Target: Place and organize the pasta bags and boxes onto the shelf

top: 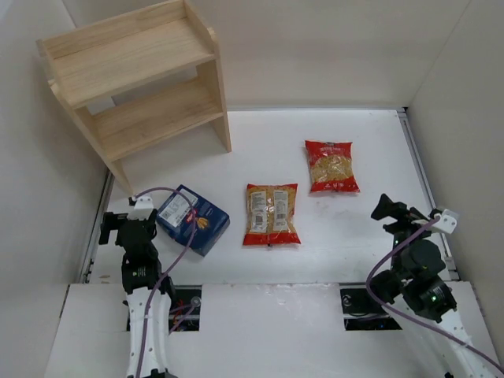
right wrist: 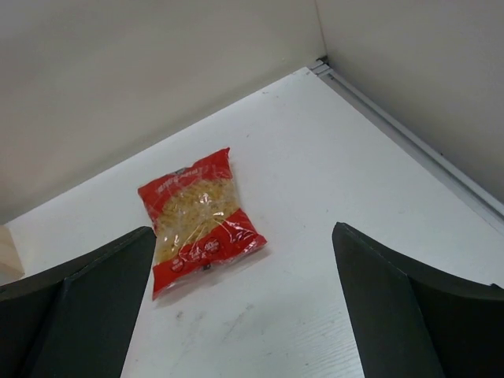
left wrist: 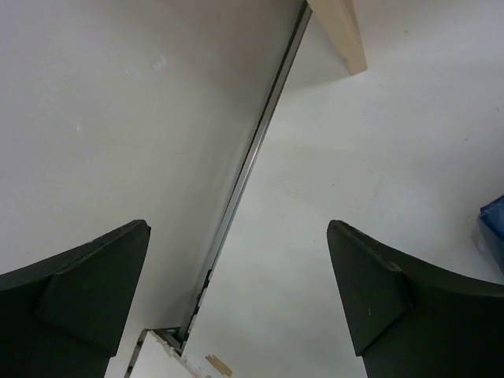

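**Both grippers wide open, holding nothing; box and bags all lying on the worktop, off the shelf**

Largest first: white worktop, walled at the left, back and right, with a metal rail along the left edge.

Next, shelf: light bare wood, two tiers, solid side panels. Standing in the far-left corner, turned at an angle to the walls. One foot of it visible at the top of the left wrist view, ahead of the gripper.

Then pasta box: dark blue, lying flat and skewed at near left, white label facing up. Just right of the left arm, with that arm's purple cable crossing its near-left edge. Blue corner of it poking in at the right edge of the left wrist view.

Labelled bag: flat at centre, right of the box and apart from it, white labels up, red bands top and bottom.

Second bag: farther back and to the right, apart from the labelled one, flat, yellow pasta between red bands. In the right wrist view, ahead and slightly left of the gripper.

Left gripper: jaws spread fully apart, nothing between them, over bare worktop beside the rail.

Right gripper: same, jaws fully apart with nothing in them, at near right, well short of the second bag.
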Robot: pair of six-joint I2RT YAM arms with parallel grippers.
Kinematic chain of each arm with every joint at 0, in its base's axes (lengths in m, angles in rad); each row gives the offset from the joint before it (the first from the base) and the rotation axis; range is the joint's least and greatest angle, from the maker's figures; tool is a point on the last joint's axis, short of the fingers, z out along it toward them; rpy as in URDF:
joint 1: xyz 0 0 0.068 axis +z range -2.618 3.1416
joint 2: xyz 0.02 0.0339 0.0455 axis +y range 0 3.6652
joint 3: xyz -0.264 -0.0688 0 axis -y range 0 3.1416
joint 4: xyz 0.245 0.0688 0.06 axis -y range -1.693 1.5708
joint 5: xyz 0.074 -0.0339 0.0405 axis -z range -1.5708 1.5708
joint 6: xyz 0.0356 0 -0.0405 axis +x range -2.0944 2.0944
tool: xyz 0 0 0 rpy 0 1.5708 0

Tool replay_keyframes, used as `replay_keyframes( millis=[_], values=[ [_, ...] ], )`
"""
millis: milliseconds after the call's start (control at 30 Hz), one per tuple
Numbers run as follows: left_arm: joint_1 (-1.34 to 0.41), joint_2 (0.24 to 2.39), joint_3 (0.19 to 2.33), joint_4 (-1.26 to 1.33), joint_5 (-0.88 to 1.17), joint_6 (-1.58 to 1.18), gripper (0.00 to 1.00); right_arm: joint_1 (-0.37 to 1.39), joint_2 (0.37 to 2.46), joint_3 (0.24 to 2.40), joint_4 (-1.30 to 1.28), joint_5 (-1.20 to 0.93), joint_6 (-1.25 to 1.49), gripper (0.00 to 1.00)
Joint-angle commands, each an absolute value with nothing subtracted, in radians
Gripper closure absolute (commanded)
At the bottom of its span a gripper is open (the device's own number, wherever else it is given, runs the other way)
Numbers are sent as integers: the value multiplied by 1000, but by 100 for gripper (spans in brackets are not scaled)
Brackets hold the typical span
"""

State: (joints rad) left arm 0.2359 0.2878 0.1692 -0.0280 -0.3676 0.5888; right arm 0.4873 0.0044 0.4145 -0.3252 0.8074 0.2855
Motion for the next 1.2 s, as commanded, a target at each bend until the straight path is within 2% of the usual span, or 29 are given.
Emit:
replay_keyframes(
  millis=[0, 100, 267, 367, 467, 567, 733, 833, 900, 1000, 1067, 1167],
  values=[
    [205, 288, 204, -46, -359, 642, 1, 551, -279, 402, -272, 882, 273, 0],
    [128, 330, 279, -179, -302, 796, 0, 608, -279, 385, -258, 877, 273, 0],
    [-39, 501, 622, -452, -148, 684, 0, 772, -201, 362, -242, 871, 261, 0],
    [-186, 680, 802, -656, -68, 605, 0, 879, 59, 394, -244, 887, 264, 0],
    [-312, 808, 853, -776, -32, 614, 0, 913, 372, 483, -282, 842, 287, 0],
    [-389, 857, 836, -764, -22, 608, 0, 765, 506, 564, -313, 631, 347, 0],
    [-465, 917, 786, -694, 5, 604, 0, 385, 493, 560, -313, 206, 379, 0],
    [-484, 931, 775, -646, -38, 633, 0, 257, 480, 564, -344, 65, 350, 0],
    [-476, 928, 791, -640, -44, 624, 0, 268, 537, 598, -383, 41, 321, 0],
    [-434, 896, 789, -603, -40, 600, 0, 391, 675, 650, -417, 102, 282, 0],
    [-412, 861, 758, -565, -37, 606, 0, 476, 751, 669, -390, 176, 285, 0],
    [-465, 777, 720, -543, -78, 641, 0, 507, 822, 693, -304, 199, 322, 0]
  ],
)
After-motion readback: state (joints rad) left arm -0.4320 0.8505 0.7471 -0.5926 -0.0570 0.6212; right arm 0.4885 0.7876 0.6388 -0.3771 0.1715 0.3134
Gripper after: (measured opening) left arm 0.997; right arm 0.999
